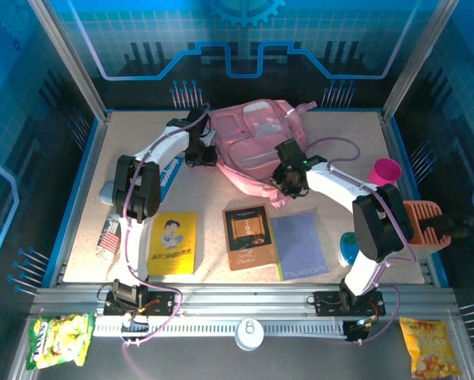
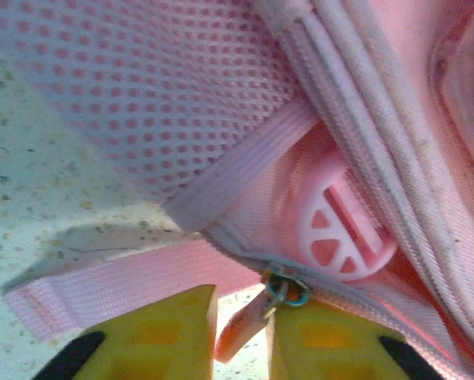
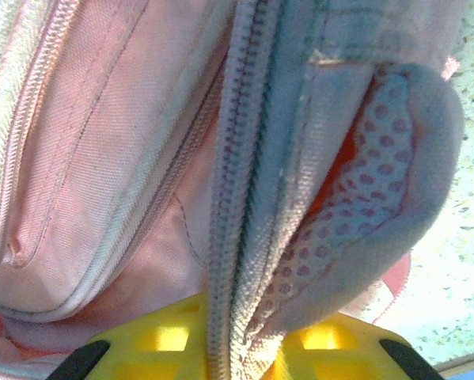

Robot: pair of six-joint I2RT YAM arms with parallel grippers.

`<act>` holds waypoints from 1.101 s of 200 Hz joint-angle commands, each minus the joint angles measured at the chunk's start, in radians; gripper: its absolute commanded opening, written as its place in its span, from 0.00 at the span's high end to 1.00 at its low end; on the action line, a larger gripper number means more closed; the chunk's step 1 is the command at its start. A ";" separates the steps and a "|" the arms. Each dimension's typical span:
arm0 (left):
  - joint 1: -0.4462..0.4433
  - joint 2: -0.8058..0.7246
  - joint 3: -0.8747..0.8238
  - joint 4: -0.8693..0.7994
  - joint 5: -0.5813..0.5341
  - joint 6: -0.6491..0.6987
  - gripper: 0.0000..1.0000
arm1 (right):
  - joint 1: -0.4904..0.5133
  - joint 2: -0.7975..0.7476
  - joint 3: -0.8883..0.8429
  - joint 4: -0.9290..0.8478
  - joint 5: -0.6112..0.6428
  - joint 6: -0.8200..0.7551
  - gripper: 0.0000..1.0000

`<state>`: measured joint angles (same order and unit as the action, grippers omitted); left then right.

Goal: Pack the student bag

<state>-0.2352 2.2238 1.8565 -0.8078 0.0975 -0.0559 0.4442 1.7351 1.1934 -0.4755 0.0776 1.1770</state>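
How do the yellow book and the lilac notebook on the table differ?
The yellow book shows a cartoon figure; the lilac notebook is plain but for a word near its bottom edge. The yellow book lies alone by the left arm; the lilac notebook lies beside a brown book. The lilac notebook looks somewhat larger than the yellow book. Both lie flat and closed on the table, outside the student bag.

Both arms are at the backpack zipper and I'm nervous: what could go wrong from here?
1. The zipper pull sits between the left fingers, but the grip looks unsure, so it may slip out when pulled.
2. The right fingers pinch only the backpack edge, so the soft fabric could slide free, or the whole bag could drag.
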 commanded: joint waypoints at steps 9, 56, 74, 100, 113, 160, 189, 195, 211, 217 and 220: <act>0.027 -0.096 -0.065 0.080 -0.035 -0.061 0.64 | 0.024 0.011 0.045 0.102 -0.050 0.017 0.76; 0.027 -0.403 -0.404 0.193 -0.036 -0.266 0.39 | 0.098 0.138 0.157 0.152 -0.107 0.002 0.72; 0.027 -0.508 -0.524 0.228 -0.010 -0.340 0.34 | 0.119 0.161 0.185 0.144 -0.102 -0.023 0.65; 0.025 -0.629 -0.659 0.278 0.083 -0.438 0.28 | 0.130 0.136 0.188 0.117 -0.088 -0.100 0.40; 0.022 -0.686 -0.726 0.316 0.155 -0.468 0.27 | 0.131 0.098 0.170 0.094 -0.077 -0.166 0.25; -0.029 -0.855 -0.922 0.387 0.252 -0.554 0.13 | 0.156 -0.114 -0.001 0.029 -0.037 -0.389 0.00; -0.102 -0.932 -1.043 0.460 0.257 -0.638 0.01 | 0.199 -0.235 -0.140 0.038 -0.038 -0.434 0.00; -0.121 -0.943 -1.061 0.470 0.249 -0.657 0.01 | 0.212 -0.257 -0.169 0.048 -0.042 -0.436 0.00; -0.175 -0.957 -1.107 0.496 0.234 -0.703 0.01 | 0.239 -0.307 -0.244 0.076 -0.048 -0.422 0.01; -0.193 -0.960 -1.123 0.503 0.226 -0.721 0.01 | 0.246 -0.320 -0.272 0.090 -0.055 -0.415 0.02; -0.201 -0.962 -1.130 0.508 0.224 -0.730 0.01 | 0.251 -0.328 -0.286 0.097 -0.058 -0.410 0.03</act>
<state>-0.3813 1.2919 0.7807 -0.3664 0.3149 -0.6823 0.6556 1.4582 1.0016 -0.4015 0.0254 0.7906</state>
